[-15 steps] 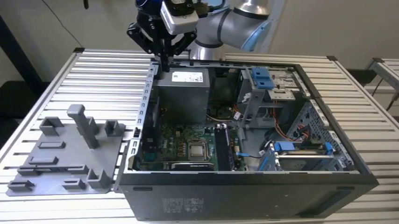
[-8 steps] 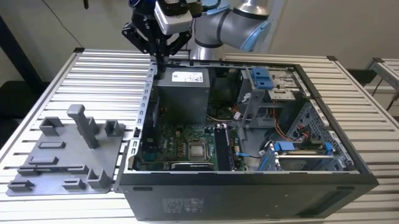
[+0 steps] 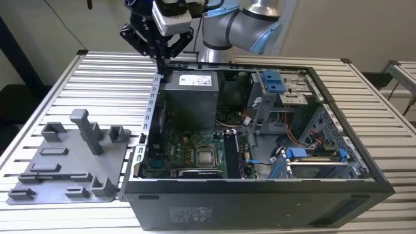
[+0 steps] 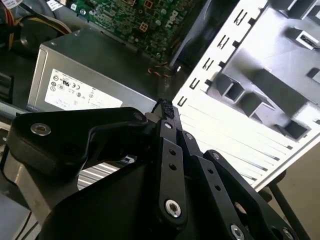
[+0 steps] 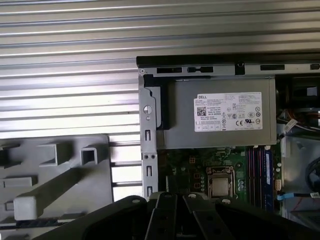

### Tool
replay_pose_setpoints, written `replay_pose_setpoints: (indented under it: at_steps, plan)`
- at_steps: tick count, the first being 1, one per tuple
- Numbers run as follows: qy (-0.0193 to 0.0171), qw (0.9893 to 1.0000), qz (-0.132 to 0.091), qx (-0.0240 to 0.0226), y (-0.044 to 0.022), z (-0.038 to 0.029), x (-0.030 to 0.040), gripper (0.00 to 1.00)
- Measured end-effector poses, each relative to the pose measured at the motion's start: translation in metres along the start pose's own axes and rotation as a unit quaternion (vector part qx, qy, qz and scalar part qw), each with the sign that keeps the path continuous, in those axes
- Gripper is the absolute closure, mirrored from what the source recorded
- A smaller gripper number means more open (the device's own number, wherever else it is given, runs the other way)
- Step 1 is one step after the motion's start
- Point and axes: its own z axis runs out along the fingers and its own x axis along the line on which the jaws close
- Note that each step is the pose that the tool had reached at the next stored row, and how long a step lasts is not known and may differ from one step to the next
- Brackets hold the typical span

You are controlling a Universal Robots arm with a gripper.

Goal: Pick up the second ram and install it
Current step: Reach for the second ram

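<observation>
the hand [image 3: 160,58] hangs closed, fingers pinched together, over the open computer case's [image 3: 260,207] corner beside the power supply [image 3: 192,100]; grey tray [image 3: 78,161] on the bench [image 3: 110,73].

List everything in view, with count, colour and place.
table: one, silver slats, under everything.
tray: one, grey, on the table at the exterior view's left.
computer case: one, black, open, on the table.
power supply: one, grey, inside the case's far end.
circuit board: one, green, on the case floor.
brackets: two, blue, inside the case toward the exterior view's right.
arm: one, silver and blue, behind the case.
gripper: one, black, shut, above the case edge by the power supply.
</observation>
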Motion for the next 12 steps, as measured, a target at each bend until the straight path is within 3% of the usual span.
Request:
replay_pose_setpoints:
  at_steps: [12]
  plan:
    - [0.0000,1.0000,0.000,0.0000,-0.0014,-0.0005,0.0202,0.89]
